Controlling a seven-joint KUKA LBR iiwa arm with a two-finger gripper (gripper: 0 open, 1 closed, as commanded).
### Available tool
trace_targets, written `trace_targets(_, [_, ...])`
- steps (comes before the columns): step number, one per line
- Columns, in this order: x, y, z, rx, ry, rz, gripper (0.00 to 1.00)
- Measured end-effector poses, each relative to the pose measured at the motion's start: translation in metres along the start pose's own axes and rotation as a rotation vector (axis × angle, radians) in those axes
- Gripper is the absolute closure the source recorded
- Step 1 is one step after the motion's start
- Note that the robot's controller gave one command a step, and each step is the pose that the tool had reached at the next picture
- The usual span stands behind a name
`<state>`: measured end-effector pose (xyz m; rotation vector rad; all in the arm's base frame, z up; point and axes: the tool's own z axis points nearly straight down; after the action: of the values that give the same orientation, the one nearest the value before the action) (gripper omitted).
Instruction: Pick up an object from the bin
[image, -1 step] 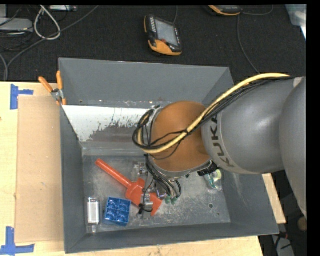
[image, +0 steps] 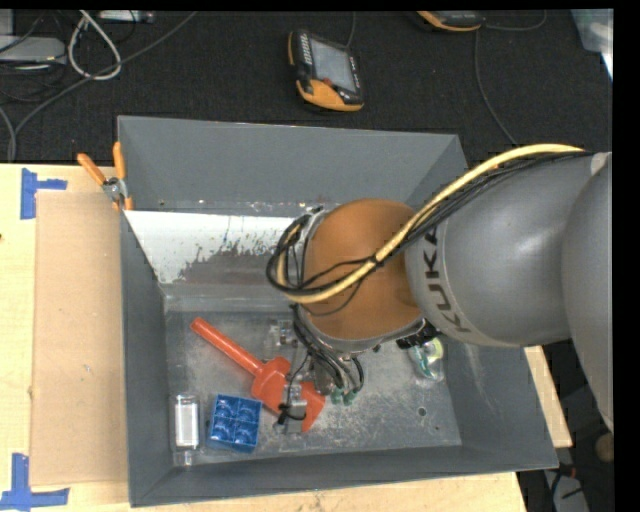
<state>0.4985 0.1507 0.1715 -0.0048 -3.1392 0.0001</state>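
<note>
The big grey arm (image: 510, 260) with its orange cover (image: 355, 270) is sitting closest to the lens and hanging over the middle of the bin (image: 300, 180). Below it the tool (image: 292, 405) is reaching down to the floor near the front wall. It's sitting right on the wide end of an orange long-handled scoop-looking thing (image: 232, 350), so I'm treating that as the pick. The part that matters, I reckon, is that the scoop is lying flat on a diagonal. Its broad head is under the tool at the lower right, and its thin handle is running up and to the left, away from the side the arm is coming in from. So any lift is going to be gripping one end, with the whole handle hanging off to the left. I honestly can't tell whether the tool is spread, pressed together or already pinching the head, since the cables and wrist are crowding that spot. Going outward, a blue studded block (image: 233, 422) is lying just beside the head on the left, and a small clear oblong piece (image: 185, 420) is sitting just beyond the block, by the left wall. A pale greenish thing (image: 428, 360) is peeking out under the arm, well apart on the right. I'm counting one scoop, one blue block, one clear piece and one greenish thing, so four in all.
</note>
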Motion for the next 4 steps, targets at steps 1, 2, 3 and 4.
trace_targets(1, [0.012, -0.043, 0.090, 0.000, 0.004, 0.226, 0.00])
trace_targets(2, [-0.007, -0.048, 0.102, -0.003, -0.003, 0.241, 0.00])
trace_targets(3, [0.010, -0.050, 0.107, 0.002, 0.007, 0.259, 0.00])
trace_targets(4, [0.000, -0.049, 0.105, -0.001, 0.002, 0.248, 0.00])
